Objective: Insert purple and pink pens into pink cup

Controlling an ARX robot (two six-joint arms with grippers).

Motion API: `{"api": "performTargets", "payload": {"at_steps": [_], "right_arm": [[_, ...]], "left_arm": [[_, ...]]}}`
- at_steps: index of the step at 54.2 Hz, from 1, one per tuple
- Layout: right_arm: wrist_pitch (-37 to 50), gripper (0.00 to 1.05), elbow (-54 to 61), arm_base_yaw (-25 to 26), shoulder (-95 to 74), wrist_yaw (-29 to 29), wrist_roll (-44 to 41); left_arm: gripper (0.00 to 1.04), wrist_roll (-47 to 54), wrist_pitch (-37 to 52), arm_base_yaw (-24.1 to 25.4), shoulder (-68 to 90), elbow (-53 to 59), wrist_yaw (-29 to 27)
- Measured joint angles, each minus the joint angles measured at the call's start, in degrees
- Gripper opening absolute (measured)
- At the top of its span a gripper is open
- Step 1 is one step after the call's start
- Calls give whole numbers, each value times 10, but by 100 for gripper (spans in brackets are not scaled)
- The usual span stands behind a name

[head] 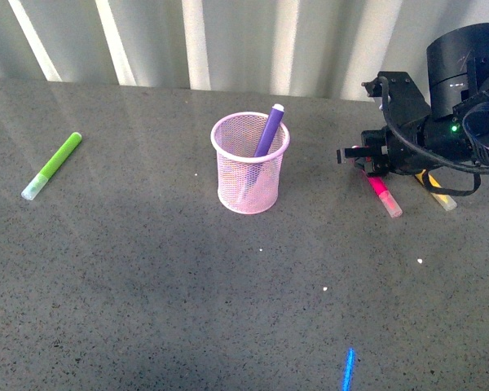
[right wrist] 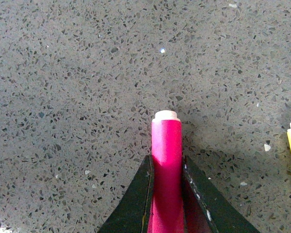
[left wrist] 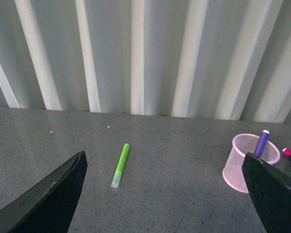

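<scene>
Right pincer (right wrist: 166,162) clamps pink pen (right wrist: 166,138), pen flat on table (right wrist: 87,97).

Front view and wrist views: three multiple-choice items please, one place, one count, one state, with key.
1. Where is the purple pen? A in the pink cup; B lying flat; C held in the air.
2. How many pens lie outside the cup? A one; B three; C five.
3. The left claw is: A shut on the cup; B shut on a marker; C open.
Key: 1 A, it leans inside the mesh. 2 B, green marker, pink pen, yellow marker. 3 C, its fingers stand wide apart.
</scene>
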State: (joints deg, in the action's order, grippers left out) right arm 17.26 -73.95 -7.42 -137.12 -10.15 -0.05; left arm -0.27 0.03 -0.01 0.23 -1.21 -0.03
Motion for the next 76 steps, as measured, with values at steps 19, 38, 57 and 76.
{"api": "performTargets", "payload": {"at_steps": [19,38,57,76], "right_arm": [[323,12,122,-15,117,47,31],[545,12,164,-130,127,-28,-30],[507,12,62,-168,48,-53,-27],[522,12,83,-195,43,-63,-10]], "left_arm": [[98,0,0,0,0,0,0],[98,0,0,0,0,0,0],[98,0,0,0,0,0,0],[98,0,0,0,0,0,0]]}}
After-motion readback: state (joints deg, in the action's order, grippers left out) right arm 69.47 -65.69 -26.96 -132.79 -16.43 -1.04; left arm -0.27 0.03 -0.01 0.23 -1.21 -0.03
